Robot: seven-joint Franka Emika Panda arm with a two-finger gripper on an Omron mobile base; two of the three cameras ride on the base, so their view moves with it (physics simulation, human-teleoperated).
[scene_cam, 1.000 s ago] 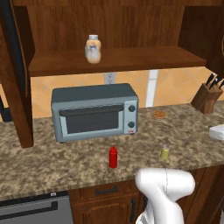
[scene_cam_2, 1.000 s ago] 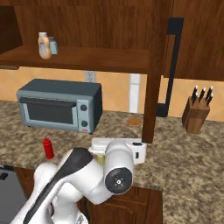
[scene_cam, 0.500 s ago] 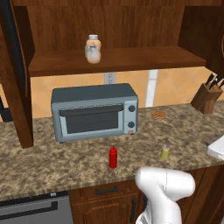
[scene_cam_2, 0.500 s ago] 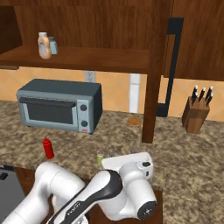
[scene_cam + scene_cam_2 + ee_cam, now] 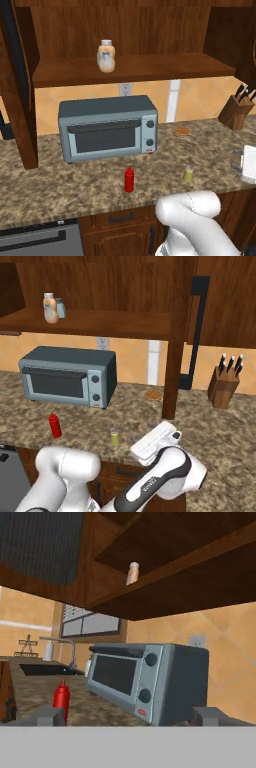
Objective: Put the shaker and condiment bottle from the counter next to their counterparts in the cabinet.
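The red condiment bottle (image 5: 129,179) stands on the granite counter (image 5: 60,185) in front of the toaster oven. The yellow-green shaker (image 5: 188,174) stands to its right. My gripper (image 5: 239,161) hovers low over the counter's right end, to the right of the shaker and apart from it. In the hand view my gripper (image 5: 131,718) is open with nothing between its fingertips (image 5: 50,716), and the red bottle (image 5: 61,698) shows ahead on the left. The peach bottle (image 5: 49,308) and greyish shaker (image 5: 60,307) stand together on the cabinet shelf (image 5: 150,67).
A grey toaster oven (image 5: 107,127) sits under the shelf. A knife block (image 5: 235,111) stands at the far right, with a round brown pastry (image 5: 182,131) near the wall. An open cabinet door (image 5: 15,75) hangs at the left. A sink faucet (image 5: 57,647) lies beyond the counter.
The arm has folded lower and the hand has dropped slightly at the counter's right end. The red bottle and the shaker have not moved.
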